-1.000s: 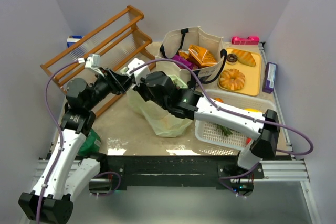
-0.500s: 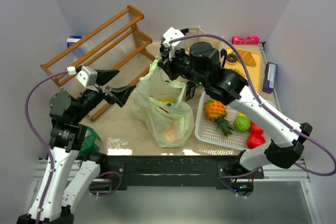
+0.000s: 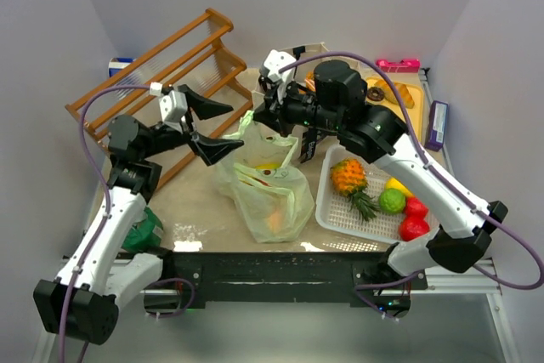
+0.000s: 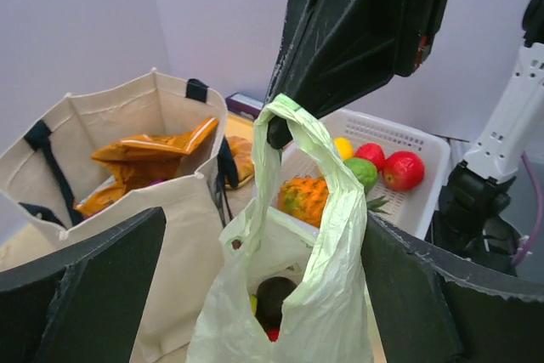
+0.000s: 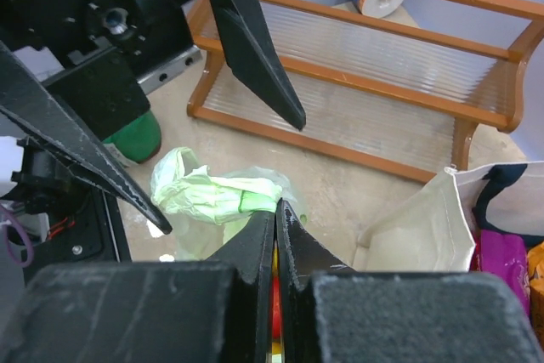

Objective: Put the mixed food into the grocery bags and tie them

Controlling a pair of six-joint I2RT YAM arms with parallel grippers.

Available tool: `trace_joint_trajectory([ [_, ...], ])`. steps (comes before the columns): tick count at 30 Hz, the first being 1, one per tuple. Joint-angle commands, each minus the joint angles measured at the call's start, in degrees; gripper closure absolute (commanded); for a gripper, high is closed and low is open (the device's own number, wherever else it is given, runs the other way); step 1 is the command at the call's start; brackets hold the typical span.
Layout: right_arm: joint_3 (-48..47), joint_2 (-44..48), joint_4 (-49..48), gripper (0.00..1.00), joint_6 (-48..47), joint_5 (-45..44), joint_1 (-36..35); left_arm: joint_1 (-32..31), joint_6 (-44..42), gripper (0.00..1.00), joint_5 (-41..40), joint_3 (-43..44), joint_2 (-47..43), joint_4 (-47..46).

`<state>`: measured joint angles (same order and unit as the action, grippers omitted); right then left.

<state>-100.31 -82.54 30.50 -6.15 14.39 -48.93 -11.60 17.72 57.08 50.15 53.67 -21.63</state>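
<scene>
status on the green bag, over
Right gripper shut on green bag handle. Left gripper open, facing it. Food inside bag, untied. Canvas tote right beside.

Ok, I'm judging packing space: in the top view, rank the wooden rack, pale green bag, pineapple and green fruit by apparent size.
1. wooden rack, largest even though partly covered
2. pale green plastic bag
3. pineapple, leaves included
4. green fruit
</scene>
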Motion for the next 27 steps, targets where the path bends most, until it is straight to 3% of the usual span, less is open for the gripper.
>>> trace_joint_trajectory([
  [1, -4.0, -0.5, 0.5, 1.00, -0.7, 9.1, 2.2, -0.8, 6.2, 0.00, 7.6, 2.5, 2.5, -14.1],
  [10, -5.9, -3.1, 0.2, 1.00, 0.1, 17.8, 3.6, -4.1, 9.6, 0.01, 7.3, 1.8, 8.5, -21.4],
  [13, -6.2, -4.0, -0.5, 1.00, 0.9, 20.3, 4.2, -4.9, 10.5, 0.06, 7.2, 1.4, 10.0, -23.0],
  [21, -6.6, -4.6, -3.5, 1.00, 3.3, 24.4, 5.8, -6.9, 10.8, 0.34, 8.0, -0.7, 12.3, -23.6],
  [24, -6.6, -4.8, -4.2, 1.00, 3.9, 25.8, 6.5, -6.9, 10.3, 0.49, 8.1, -1.5, 12.3, -22.1],
  [27, -6.5, -5.3, -4.8, 1.00, 4.3, 26.1, 6.9, -6.9, 8.8, 0.70, 8.3, -1.8, 12.4, -19.9],
])
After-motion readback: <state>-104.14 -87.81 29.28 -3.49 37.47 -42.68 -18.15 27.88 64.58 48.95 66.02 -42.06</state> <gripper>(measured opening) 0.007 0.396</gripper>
